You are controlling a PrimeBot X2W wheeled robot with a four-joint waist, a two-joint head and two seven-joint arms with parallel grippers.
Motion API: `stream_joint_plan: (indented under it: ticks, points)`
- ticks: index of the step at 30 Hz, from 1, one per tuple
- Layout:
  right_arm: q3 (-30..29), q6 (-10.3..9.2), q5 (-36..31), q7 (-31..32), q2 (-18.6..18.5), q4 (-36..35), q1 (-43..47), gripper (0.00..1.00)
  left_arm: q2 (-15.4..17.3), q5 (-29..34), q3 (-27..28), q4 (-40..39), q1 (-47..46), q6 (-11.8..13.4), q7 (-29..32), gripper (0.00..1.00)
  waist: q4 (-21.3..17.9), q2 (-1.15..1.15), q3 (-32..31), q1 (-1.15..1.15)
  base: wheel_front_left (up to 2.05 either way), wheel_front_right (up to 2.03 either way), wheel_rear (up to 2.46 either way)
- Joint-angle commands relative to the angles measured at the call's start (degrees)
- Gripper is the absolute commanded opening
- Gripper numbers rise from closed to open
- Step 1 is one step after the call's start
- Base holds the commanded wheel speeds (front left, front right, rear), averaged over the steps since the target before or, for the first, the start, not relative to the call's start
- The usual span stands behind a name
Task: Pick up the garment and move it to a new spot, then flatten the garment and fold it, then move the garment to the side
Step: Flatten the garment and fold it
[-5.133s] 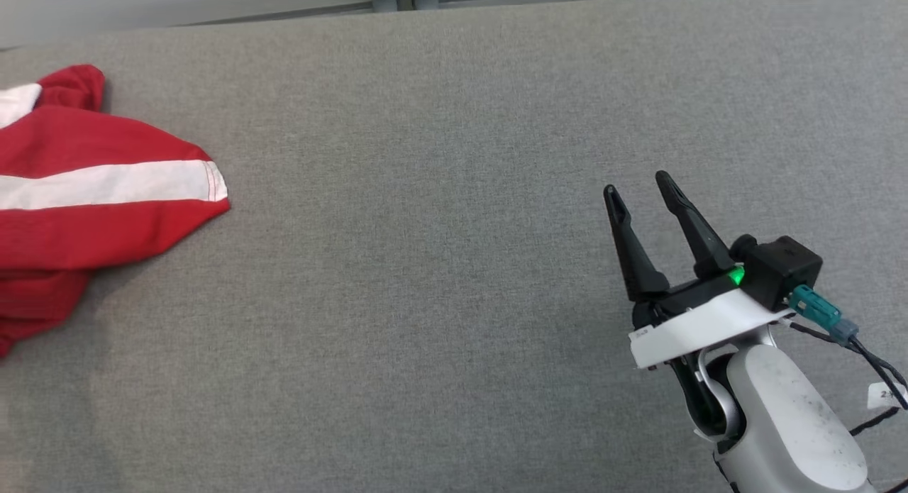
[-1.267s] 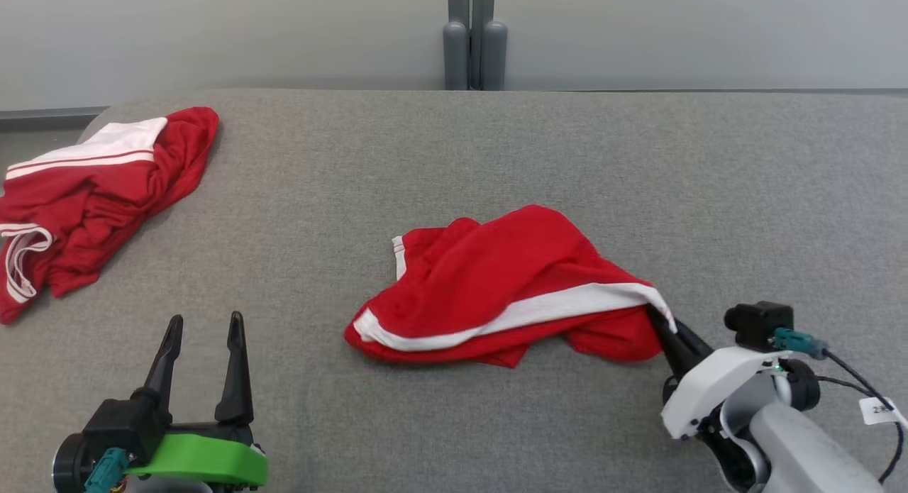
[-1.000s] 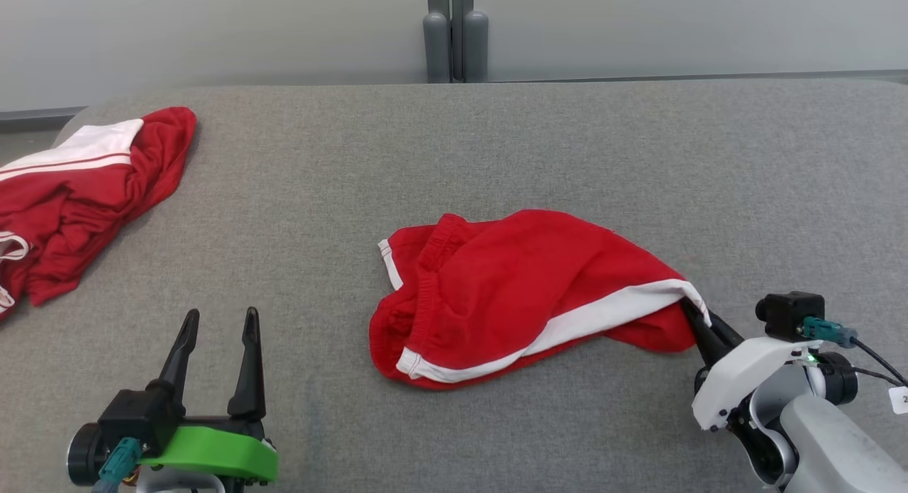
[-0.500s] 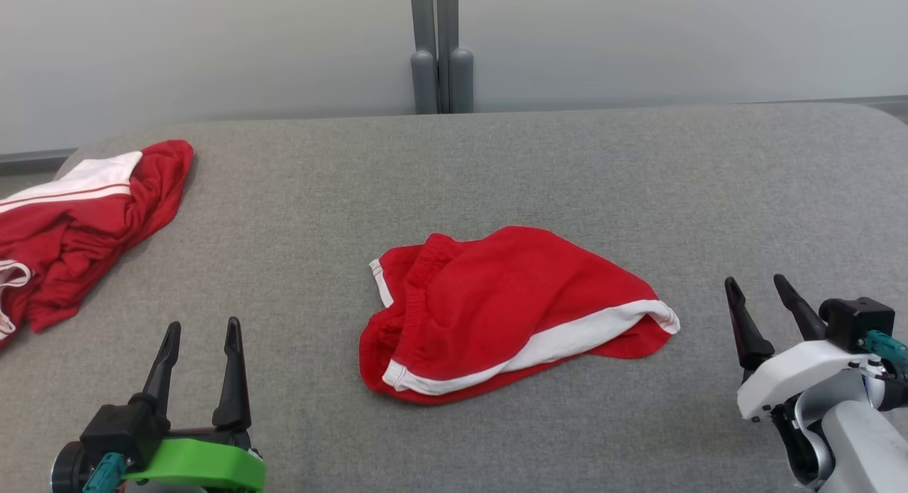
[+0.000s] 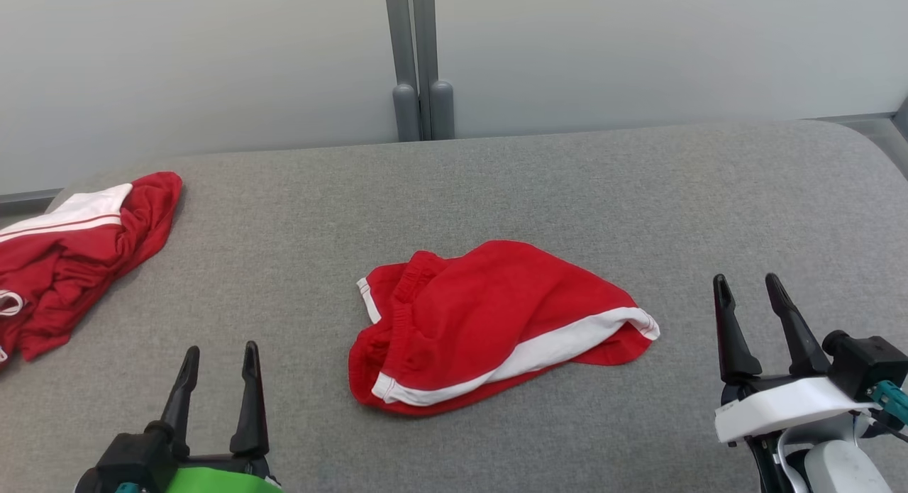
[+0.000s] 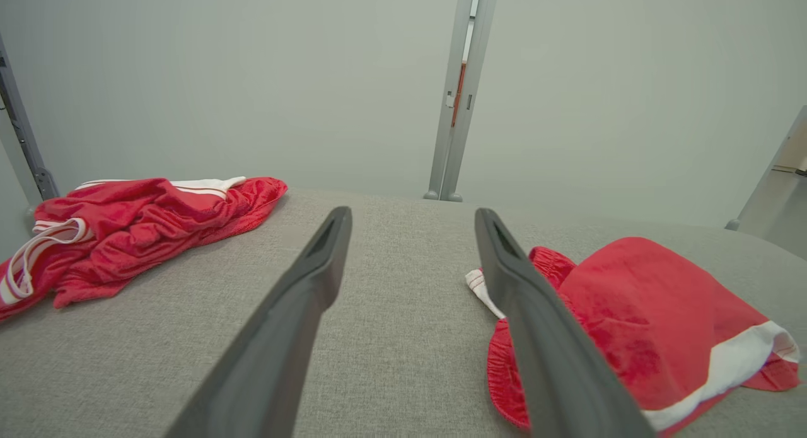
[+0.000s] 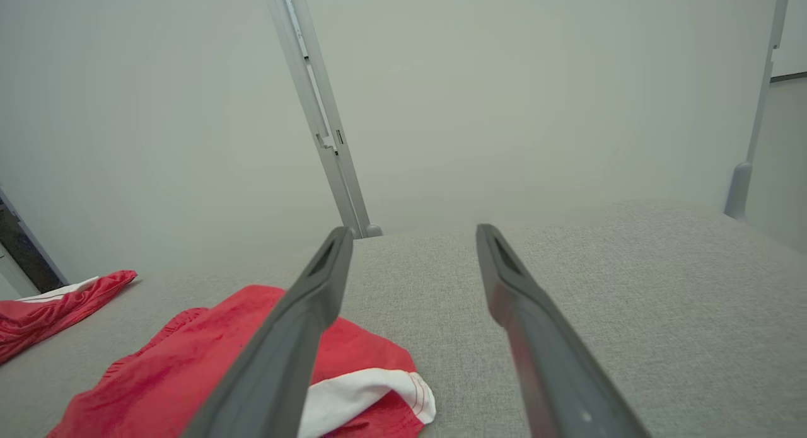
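A red garment (image 5: 496, 326) with a white stripe lies crumpled in the middle of the grey table (image 5: 567, 188); it looks like shorts with an elastic waistband at its left. The same garment (image 6: 637, 324) sits to the right in the left wrist view, and the garment (image 7: 208, 368) shows low at the left in the right wrist view. My right gripper (image 5: 745, 286) stands open, empty, a little to the right of the garment's white-edged end. Near the front left, my left gripper (image 5: 218, 355) is open and empty, apart from the cloth.
A second heap of red and white clothing (image 5: 67, 252) lies at the table's far left edge. A grey post (image 5: 418, 60) stands against the pale wall behind the table. Bare grey surface stretches along the back and right.
My right gripper has let go of the garment's right end, opened and drawn back to the right. The garment has settled on the table. The head camera has tilted up.
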Motion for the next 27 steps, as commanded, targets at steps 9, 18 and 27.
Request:
stream_joint_plan:
  ticks: [9, 18, 27]
  points:
    - [3.4, -0.05, 0.3, 0.4, -3.1, 5.4, -1.4, 1.0, 1.9, -0.8, -6.7, 3.5, -2.2, -1.3, 3.7, 1.0, 0.0, 0.0, 1.2, 0.0, 0.0, 0.0, 0.0]
    - [12.1, -0.05, 4.2, 10.6, -8.6, 15.2, -10.8, 1.0, 9.5, -14.0, -22.5, 4.7, -9.7, -1.4, 17.2, 1.0, 0.2, 0.0, 7.8, 0.0, 0.0, 0.0, 0.0]
    - [18.2, -0.05, 8.3, 14.8, -9.1, 24.6, -18.5, 1.0, 13.4, -21.9, -32.1, 10.1, -18.0, -1.5, 20.9, 1.0, 0.9, 0.0, 11.8, 0.0, 0.0, 0.0, 0.0]
